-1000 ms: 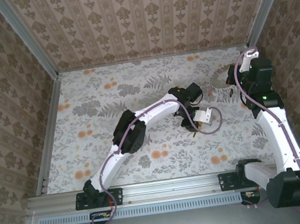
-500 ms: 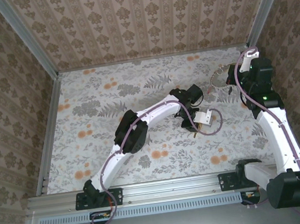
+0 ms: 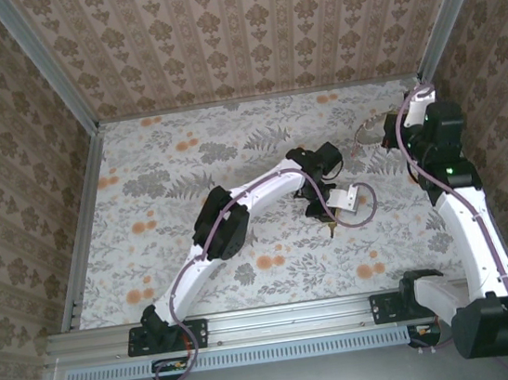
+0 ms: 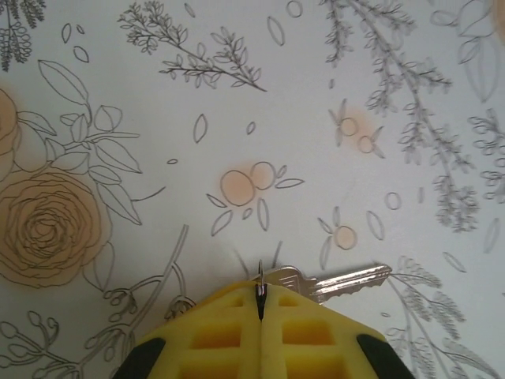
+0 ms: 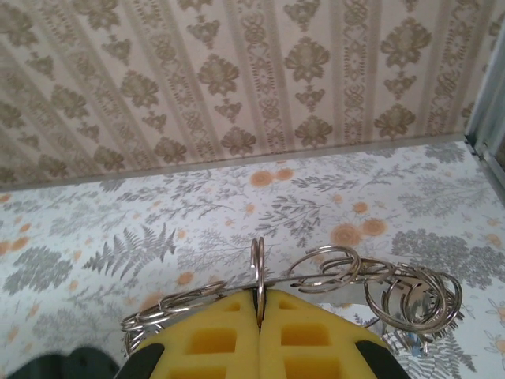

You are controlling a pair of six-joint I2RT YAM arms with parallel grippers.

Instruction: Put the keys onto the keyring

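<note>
Now, left gripper (image 4: 259, 296) clamped shut on silver key (image 4: 347, 280), right gripper (image 5: 257, 302) pinching keyring (image 5: 256, 260).

The key (image 4: 341, 281) has its head behind the yellow pads (image 4: 308, 332) of my left hand (image 4: 260, 289), so I can't tell how much of it is pinched; the pads run off the picture's bottom edge. From overhead the key is too small to make out. Near the tabletop's (image 3: 230, 146) far right corner, the keyring's (image 5: 335, 272) loops overlap too much to count, and its lower part hides behind my right hand's (image 5: 257, 302) pads, also cut off below.
</note>
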